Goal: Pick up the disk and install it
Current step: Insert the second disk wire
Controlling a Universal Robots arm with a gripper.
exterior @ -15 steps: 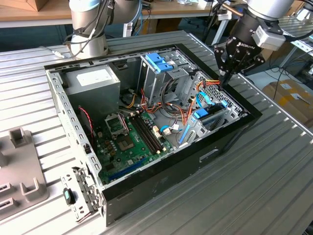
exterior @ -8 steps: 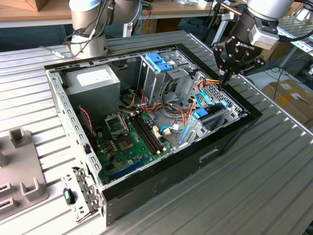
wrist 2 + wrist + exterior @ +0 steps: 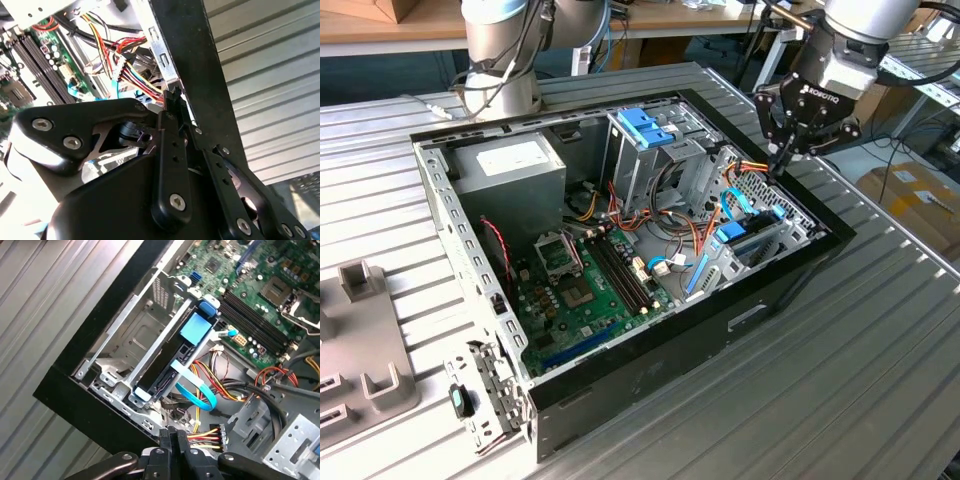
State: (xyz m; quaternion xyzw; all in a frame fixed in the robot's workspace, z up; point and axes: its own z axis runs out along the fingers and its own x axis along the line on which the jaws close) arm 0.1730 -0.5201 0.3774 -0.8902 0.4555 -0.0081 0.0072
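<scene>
Ribbed metal tabletop [image 3: 880,330] carries an open computer case [image 3: 650,380], lying on its side with the board and wiring exposed. Benches and cardboard boxes fill the background.

The gripper [image 3: 782,152] hangs over the case's corner at the exterior view's right, just above the drive bay [image 3: 760,215]. In the first wrist view its fingers [image 3: 172,440] are pressed together with nothing between them; the second wrist view shows the same closed fingers [image 3: 172,150] beside the black case edge.

The disk [image 3: 172,357] sits directly below and slightly ahead of the fingertips, standing on edge in the bay inside its light-blue carrier. Its long axis runs away from the gripper toward the motherboard [image 3: 250,285], parallel to the case's black front wall [image 3: 107,315]. A light-blue tab [image 3: 196,327] covers its upper edge, and a light-blue ribbon cable [image 3: 197,387] loops off the near end, between the disk and the fingertips. A bundle of red, yellow and orange wires [image 3: 210,435] lies just beside the gripper.

By the look of it, the disk already lies in its slot, and the gripper is close above its near end without touching it.

As for writing: the gripper body carries white lettering, and the power supply [image 3: 510,170] has a white sticker; I leave both unread. No label on the disk's face shows from these angles.
</scene>
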